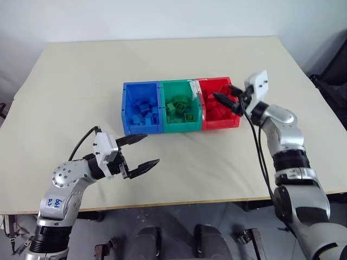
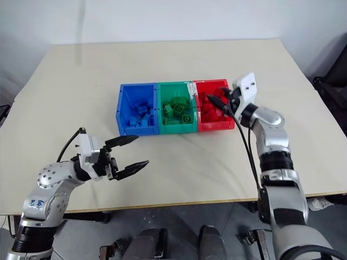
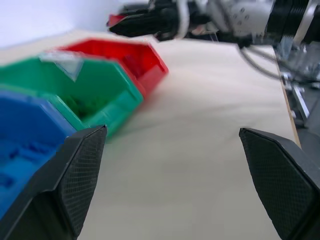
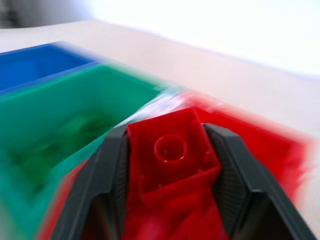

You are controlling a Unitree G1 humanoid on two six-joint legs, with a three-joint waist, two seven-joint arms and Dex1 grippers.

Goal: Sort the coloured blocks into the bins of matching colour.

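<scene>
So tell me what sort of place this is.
Probably a robot test room or lab, not a home: a bare beige table against a plain white wall, three joined sorting bins of toy bricks, and cables and equipment at the table's right edge.

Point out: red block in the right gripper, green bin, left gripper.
red block (image 4: 172, 150), right wrist view, on its studded top face.
green bin (image 1: 180, 126), left eye view, on its front wall.
left gripper (image 1: 146, 150), left eye view, midway between its open fingertips.
</scene>
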